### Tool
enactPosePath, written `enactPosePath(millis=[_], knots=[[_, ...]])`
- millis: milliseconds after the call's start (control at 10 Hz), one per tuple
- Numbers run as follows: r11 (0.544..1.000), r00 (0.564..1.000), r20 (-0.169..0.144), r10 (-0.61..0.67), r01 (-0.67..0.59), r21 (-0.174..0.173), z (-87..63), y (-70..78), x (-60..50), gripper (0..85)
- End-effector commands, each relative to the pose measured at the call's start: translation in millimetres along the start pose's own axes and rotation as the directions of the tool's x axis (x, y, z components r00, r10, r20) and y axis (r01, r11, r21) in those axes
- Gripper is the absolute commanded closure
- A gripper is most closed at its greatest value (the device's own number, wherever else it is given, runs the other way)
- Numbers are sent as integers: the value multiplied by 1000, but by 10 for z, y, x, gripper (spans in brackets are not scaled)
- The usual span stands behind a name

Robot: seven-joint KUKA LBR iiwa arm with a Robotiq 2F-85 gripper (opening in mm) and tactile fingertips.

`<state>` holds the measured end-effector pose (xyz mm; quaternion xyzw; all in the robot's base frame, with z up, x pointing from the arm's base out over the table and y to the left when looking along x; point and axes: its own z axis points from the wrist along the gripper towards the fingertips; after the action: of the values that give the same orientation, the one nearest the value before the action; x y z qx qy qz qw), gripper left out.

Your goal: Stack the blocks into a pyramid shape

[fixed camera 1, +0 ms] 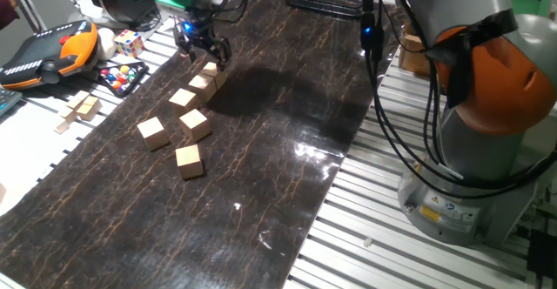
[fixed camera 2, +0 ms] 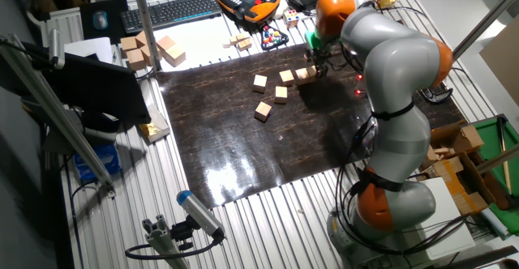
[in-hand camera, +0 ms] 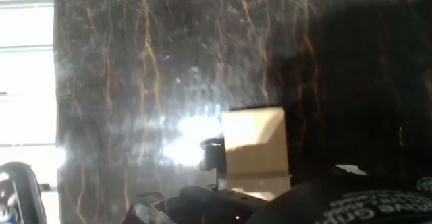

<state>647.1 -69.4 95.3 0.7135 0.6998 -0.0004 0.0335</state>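
Several light-tan wooden blocks lie on the dark mat. Two of them touch at the far end, one just beyond the other. More blocks trail toward the front, and the nearest sits apart. No block rests on another. My gripper hangs open just above the far pair, holding nothing. In the other fixed view the gripper is over the block farthest to the right. The hand view shows one block close below, with blurred finger parts along the bottom.
A multicoloured puzzle cube, a tray of coloured balls and an orange teach pendant lie left of the mat. Paler wooden pieces sit on the slatted table. The arm's base and cables stand at the right.
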Motion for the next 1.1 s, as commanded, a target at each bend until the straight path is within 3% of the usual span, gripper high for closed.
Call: enactPosePath(millis=[0,300,600,1000], knots=[[1000,1000,3,6,-6,-3,2,-6,112,0],[1000,1000,18,15,-15,-16,40,-5,438,0],[999,999,12,43,-43,-7,35,68,682,0],[999,999,-23,49,-49,-9,183,146,718,0]])
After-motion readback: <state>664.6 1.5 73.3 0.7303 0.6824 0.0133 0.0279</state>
